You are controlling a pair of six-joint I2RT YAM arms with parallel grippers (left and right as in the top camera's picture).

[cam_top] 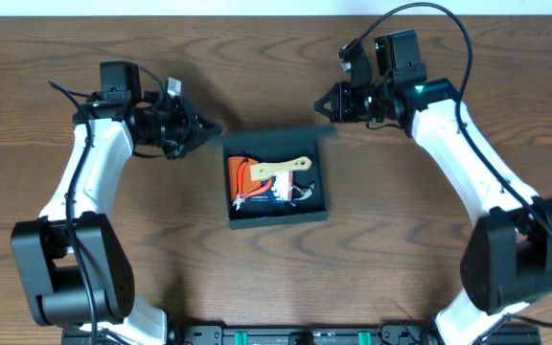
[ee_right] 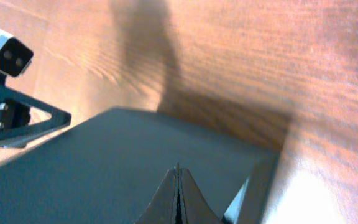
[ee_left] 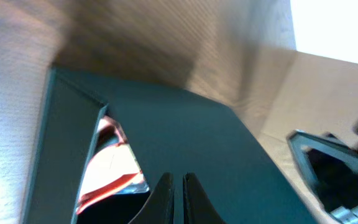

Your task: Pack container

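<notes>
Left hand (ee_left: pixel 178 182) and right hand (ee_right: pixel 178 174), fingers all but together, grip container's (cam_top: pixel 278 217) tilted lid (cam_top: pixel 281 135)

My overhead feed is bright, even and sharp, with faint soft shadows on the tabletop (cam_top: pixel 161 240); beyond its far edge a strip blows out white. Both wrist feeds are blurred. The left burns white in one corner, and the container (ee_left: pixel 185 137) reads as flat darkness. The right runs orange, a broad shadow crossing the wood.
</notes>
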